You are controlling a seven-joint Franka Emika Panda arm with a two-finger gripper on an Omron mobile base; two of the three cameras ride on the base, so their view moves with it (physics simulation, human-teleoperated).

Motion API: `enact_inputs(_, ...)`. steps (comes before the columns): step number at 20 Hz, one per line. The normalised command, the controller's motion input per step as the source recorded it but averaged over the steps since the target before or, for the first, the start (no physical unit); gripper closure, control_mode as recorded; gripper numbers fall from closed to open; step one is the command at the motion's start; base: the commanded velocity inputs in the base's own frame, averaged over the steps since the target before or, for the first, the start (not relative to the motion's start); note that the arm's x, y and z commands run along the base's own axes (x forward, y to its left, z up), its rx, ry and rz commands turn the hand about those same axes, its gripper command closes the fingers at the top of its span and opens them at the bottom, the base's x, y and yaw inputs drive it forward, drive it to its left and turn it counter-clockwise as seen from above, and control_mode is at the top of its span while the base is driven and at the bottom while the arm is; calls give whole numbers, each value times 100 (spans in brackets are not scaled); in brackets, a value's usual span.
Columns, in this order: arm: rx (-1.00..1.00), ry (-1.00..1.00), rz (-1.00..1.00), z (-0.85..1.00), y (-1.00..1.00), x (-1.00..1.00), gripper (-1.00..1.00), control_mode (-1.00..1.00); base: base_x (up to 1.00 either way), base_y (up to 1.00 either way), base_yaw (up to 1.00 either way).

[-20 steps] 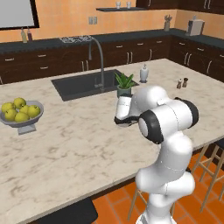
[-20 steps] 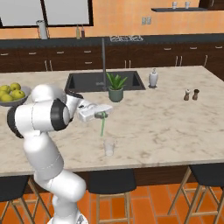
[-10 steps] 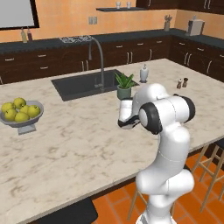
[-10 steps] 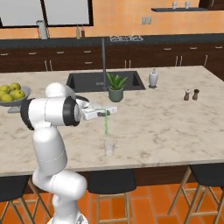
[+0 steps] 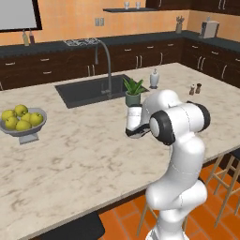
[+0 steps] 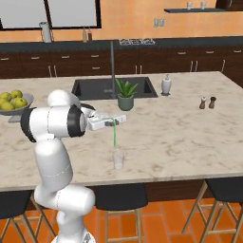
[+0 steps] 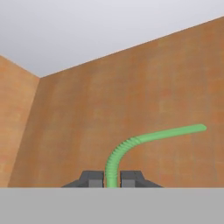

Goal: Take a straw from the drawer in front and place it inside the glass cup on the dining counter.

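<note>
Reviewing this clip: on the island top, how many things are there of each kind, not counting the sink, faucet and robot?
Fruit bowl: 1
Potted plant: 1
Soap bottle: 1
Shakers: 2
Glass cup: 1
Total: 6
The straw, pinched in the hand, hangs above the cup and is not counted.

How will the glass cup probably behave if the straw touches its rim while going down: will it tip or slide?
The glass cup looks small, empty and probably light, so a sideways touch could slide or tip it on the smooth dining counter. The straw, hanging from the shut hand, is thin and bent in the hand view, so it would likely flex first.
</note>
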Motion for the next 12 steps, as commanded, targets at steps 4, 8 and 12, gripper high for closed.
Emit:
enact_inputs(4, 3, -8, 0, -38, 0, 1, 100, -100, 0, 0, 0)
enact_inputs(8, -1, 0, 0, -39, 0, 12, 100, -100, 0, 0, 0)
enact_inputs(12, -4, 4, 0, -30, 0, 26, 100, -100, 0, 0, 0)
